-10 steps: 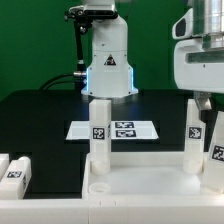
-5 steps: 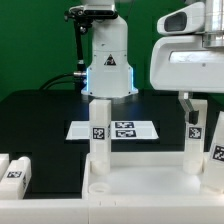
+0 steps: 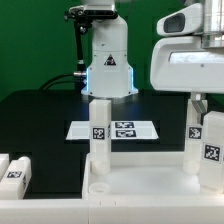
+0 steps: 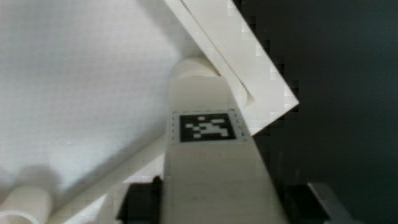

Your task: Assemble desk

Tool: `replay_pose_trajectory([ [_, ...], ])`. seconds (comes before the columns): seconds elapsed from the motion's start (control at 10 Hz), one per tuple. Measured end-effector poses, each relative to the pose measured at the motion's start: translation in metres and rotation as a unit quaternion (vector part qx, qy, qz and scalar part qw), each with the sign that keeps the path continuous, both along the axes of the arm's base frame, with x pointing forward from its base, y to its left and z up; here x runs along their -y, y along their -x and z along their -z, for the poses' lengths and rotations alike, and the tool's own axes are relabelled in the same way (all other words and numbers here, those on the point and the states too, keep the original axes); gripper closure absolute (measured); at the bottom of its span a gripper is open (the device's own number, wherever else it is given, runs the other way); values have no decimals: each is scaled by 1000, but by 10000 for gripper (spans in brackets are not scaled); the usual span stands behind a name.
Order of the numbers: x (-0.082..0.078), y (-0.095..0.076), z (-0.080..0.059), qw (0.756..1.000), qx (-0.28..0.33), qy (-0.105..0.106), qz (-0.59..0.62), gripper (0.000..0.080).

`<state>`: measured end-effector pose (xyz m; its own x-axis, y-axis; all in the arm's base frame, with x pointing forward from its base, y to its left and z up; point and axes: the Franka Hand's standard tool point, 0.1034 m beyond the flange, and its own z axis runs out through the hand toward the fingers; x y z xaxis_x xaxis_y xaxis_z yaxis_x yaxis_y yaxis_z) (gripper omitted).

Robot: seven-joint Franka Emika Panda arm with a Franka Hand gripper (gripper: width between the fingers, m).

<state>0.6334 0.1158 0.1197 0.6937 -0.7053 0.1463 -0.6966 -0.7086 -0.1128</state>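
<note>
Loose legs [image 3: 18,168]: two white blocks lying on the table [image 3: 40,125], just off the end of the tabletop [image 3: 140,190] at the exterior view's left. They are well apart from the hand [image 3: 204,106].
Tabletop: white and rimmed, lying flat at the front of the table. The hand hangs over its end at the exterior view's right.
First leg [image 3: 98,132]: upright at the tabletop's far corner at the exterior view's left, with its tag facing the camera.
Marker board [image 3: 120,128]: flat on the table, just behind the tabletop's far rim.
Base [image 3: 108,62]: the arm's white base, behind the marker board and further from the tabletop.
Second leg [image 3: 192,135]: upright on the tabletop's far side, toward the exterior view's right, just beside the hand.
Third leg [image 3: 212,150]: upright and tagged, nearer the camera than the second leg and directly under the hand.
Hand: it reaches down to the top of the third leg. In the wrist view the third leg [image 4: 214,160] runs from between the fingers [image 4: 139,200] out to a corner of the tabletop [image 4: 71,80]. One finger stands on either side of the leg; whether they press on it I cannot tell.
</note>
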Motion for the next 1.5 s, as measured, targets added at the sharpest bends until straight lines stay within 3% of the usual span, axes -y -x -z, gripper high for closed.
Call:
replay_pose_trajectory([
  [0.2, 3, 0, 0, 990, -1, -28, 141, 514],
  [0.3, 2, 1, 0, 973, -3, -46, 225, 514],
  [0.6, -1, 1, 2, 886, -1, -119, 447, 512],
  [0.9, -4, 1, 2, 856, -3, -129, 500, 511],
  [1.0, -4, 1, 2, 862, -2, -127, 490, 511],
  [1.1, -2, 0, 1, 885, 1, -121, 450, 511],
  [1.3, 5, -5, -1, 955, 16, -95, 281, 193],
  [1.5, 7, -5, 0, 974, 21, -78, 211, 163],
])
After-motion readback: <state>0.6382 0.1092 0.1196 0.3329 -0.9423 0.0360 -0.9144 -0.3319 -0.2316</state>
